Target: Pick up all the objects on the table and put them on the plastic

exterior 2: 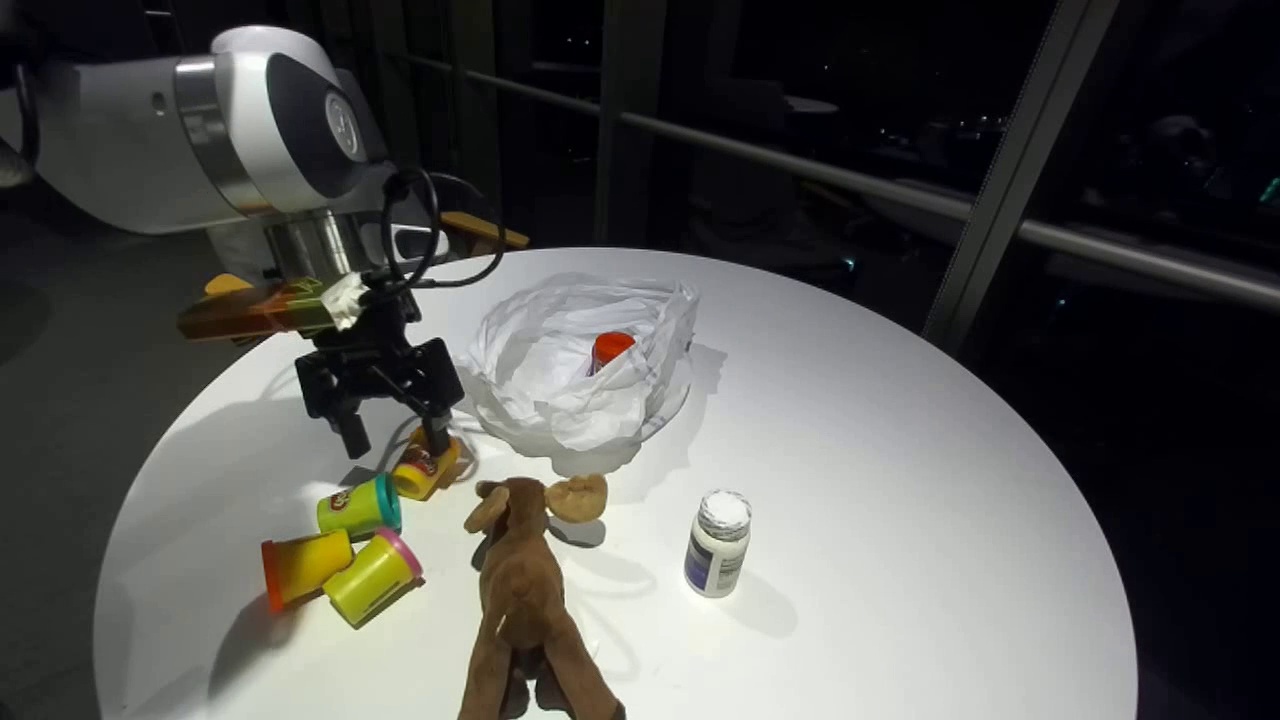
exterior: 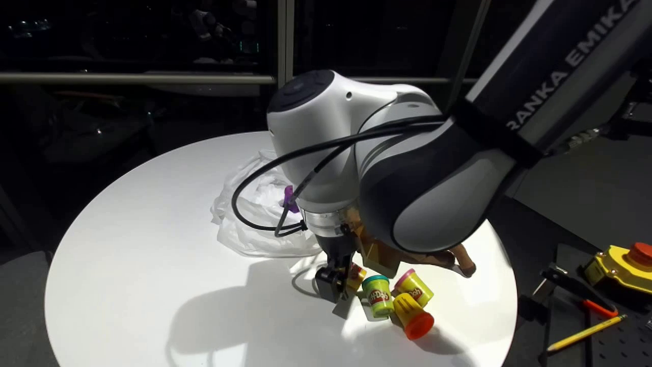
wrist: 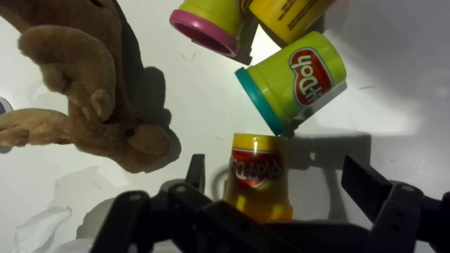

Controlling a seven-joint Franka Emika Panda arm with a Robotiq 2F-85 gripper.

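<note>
My gripper [wrist: 272, 175] is open above the table, with a yellow tub [wrist: 256, 168] lying below and between its fingers, nearer the left one in the wrist view. Touching or close to that tub is a green tub with a teal lid [exterior 2: 360, 507]. A pink-lidded tub [exterior 2: 372, 580] and a red-lidded yellow tub [exterior 2: 308, 566] lie beside it. In an exterior view a brown plush moose [exterior 2: 525, 585] lies face down, and a white bottle [exterior 2: 717, 550] stands upright. The plastic [exterior 2: 540, 410] is a crumpled white bag holding a red-topped tub [exterior 2: 612, 348], whose purple side [exterior: 289, 199] shows elsewhere.
All of this rests on a round white table [exterior: 127, 265]. Off its edge, a yellow box with a red button [exterior: 624, 267] and a pencil [exterior: 586, 334] lie on a dark surface. Black cables [exterior: 254, 176] loop out from the wrist over the bag's side.
</note>
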